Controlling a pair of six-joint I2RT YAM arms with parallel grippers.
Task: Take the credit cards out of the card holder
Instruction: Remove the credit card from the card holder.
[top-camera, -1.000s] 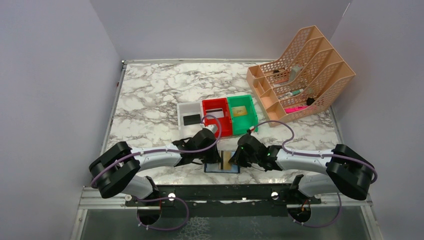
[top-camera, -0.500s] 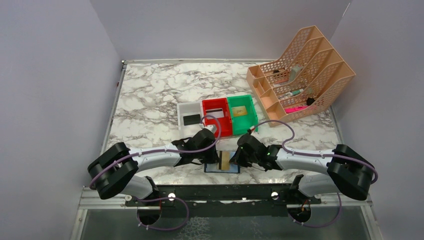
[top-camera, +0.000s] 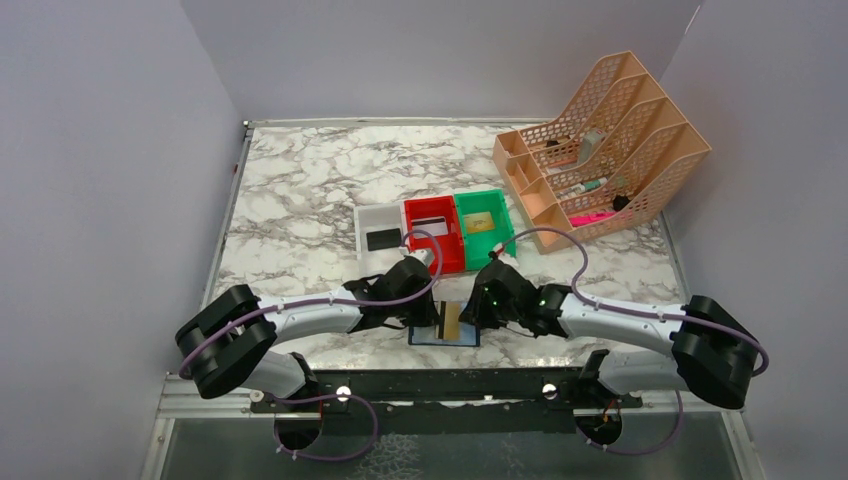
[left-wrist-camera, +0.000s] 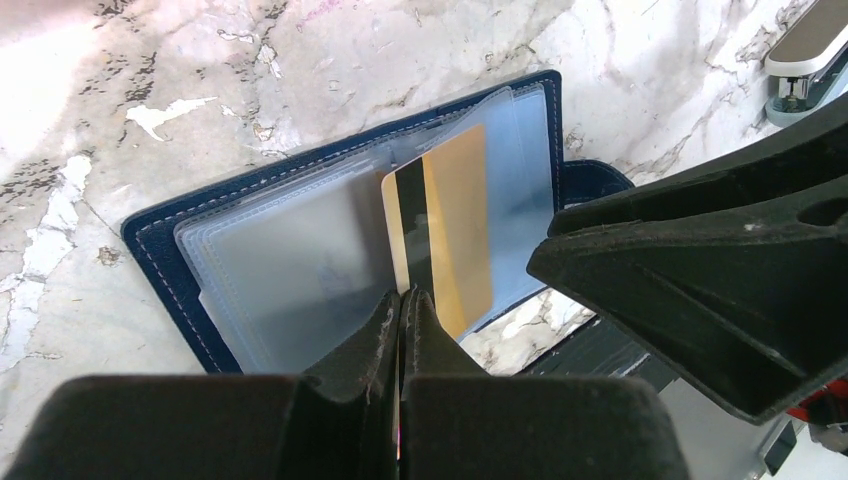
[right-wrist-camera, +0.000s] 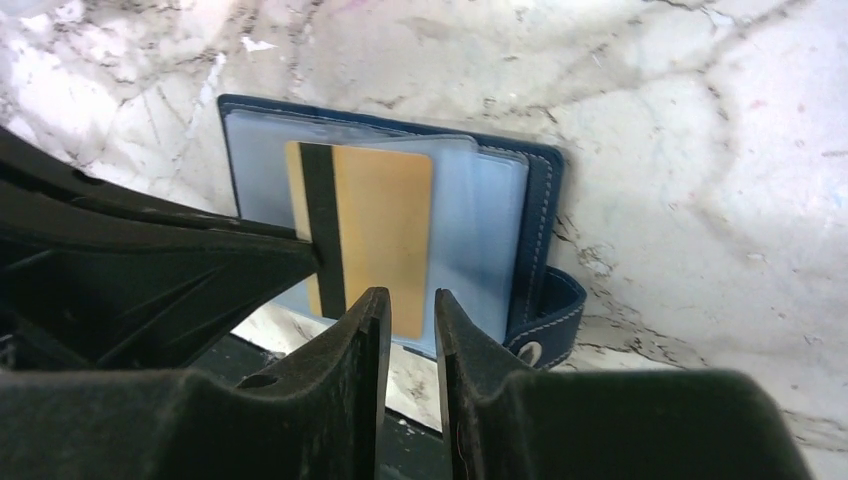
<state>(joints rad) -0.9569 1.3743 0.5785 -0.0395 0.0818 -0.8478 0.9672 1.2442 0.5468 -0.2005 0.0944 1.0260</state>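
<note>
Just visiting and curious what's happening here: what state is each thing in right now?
card holder, lying open.
gold card, partly out of the clear sleeves.
left gripper, shut at the card's striped edge.
right gripper, slightly open, holding nothing.
white bin, holds a black card.
red bin, holds a whitish card.
green bin, holds a tan card.
</note>
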